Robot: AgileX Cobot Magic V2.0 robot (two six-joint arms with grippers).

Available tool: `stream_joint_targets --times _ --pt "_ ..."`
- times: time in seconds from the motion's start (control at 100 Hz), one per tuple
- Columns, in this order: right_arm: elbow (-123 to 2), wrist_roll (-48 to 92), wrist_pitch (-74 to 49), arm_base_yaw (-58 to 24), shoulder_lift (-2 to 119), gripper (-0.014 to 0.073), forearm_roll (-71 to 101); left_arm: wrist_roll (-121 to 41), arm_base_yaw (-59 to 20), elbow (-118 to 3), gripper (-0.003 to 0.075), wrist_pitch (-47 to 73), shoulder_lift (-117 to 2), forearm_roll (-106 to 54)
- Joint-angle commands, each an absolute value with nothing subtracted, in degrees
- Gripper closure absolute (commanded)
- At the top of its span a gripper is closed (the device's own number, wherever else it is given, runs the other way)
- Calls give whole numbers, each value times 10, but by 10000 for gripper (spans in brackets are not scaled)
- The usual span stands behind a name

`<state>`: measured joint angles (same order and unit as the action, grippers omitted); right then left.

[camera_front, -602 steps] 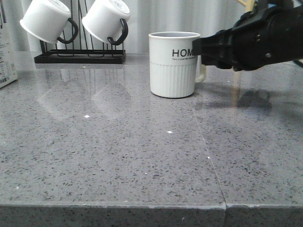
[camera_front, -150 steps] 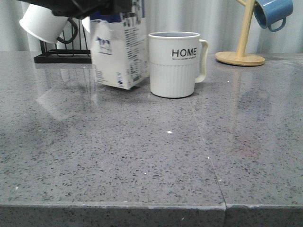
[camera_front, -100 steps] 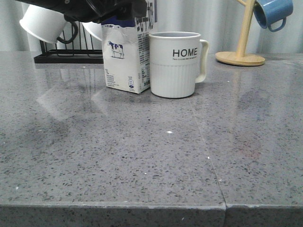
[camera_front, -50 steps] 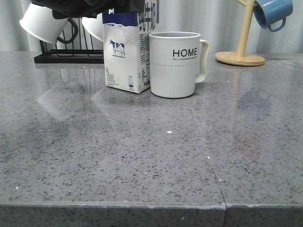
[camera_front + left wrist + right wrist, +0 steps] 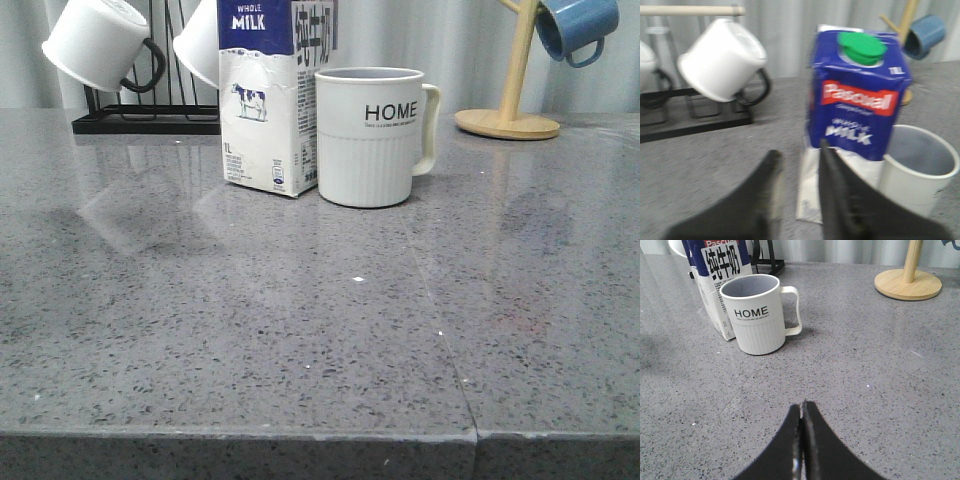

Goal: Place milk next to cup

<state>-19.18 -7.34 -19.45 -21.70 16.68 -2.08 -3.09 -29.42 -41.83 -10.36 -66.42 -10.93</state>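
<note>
The milk carton (image 5: 268, 95) stands upright on the grey counter, right beside the left side of the HOME cup (image 5: 368, 135); I cannot tell whether they touch. Both also show in the right wrist view: carton (image 5: 715, 275), cup (image 5: 757, 315). In the left wrist view the carton (image 5: 857, 95) with its green cap and the cup (image 5: 917, 167) lie just past my left gripper (image 5: 799, 152), which is open, empty and clear of the carton. My right gripper (image 5: 802, 407) is shut and empty, well back from the cup. Neither gripper shows in the front view.
A black rack (image 5: 150, 120) with plain white mugs (image 5: 95, 42) stands at the back left behind the carton. A wooden mug tree (image 5: 510, 118) with a blue mug (image 5: 575, 25) stands at the back right. The counter's front edge (image 5: 320, 437) runs along the bottom.
My left gripper set the carton upright beside the cup, let go of it and rose out of the front view. The carton and the cup stay put.
</note>
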Motion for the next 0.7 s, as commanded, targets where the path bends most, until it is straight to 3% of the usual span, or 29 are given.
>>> stream_joint_targets --times 0.0,0.37,0.69 --pt "-205 -70 -154 -217 170 661 -27 -31 -259 -420 741 -108 -618 -91" --pt "-205 -70 -154 -217 170 661 -27 -31 -111 -334 741 0 -455 -38" --pt "-205 -70 -154 -217 170 661 -27 -31 -34 -233 741 67 -294 -24"
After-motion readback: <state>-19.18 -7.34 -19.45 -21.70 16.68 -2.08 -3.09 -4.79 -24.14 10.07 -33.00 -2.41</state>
